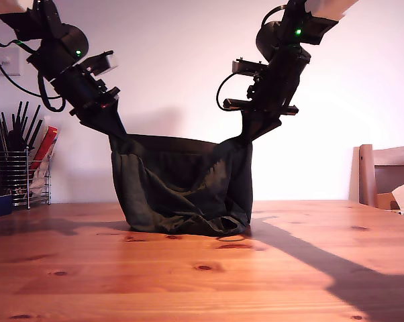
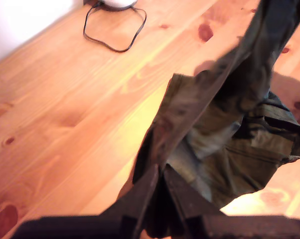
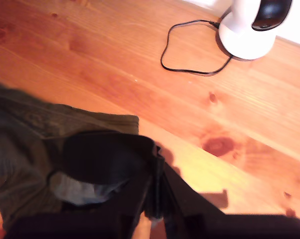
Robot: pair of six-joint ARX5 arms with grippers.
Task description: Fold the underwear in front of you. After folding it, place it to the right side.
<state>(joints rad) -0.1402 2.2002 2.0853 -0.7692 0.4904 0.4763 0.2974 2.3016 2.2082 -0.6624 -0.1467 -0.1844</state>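
The table (image 1: 202,282) is bearing the underwear's (image 1: 182,191) lower edge. The garment is hanging spread across the exterior view, its top corners lifted. My first gripper (image 2: 160,199) and my second gripper (image 3: 157,199) are each holding one corner, jaws pinched narrow. Only the wrist views are showing the white camera (image 3: 247,30). Only the exterior view is showing the wire rack (image 1: 21,178) holding utensils.
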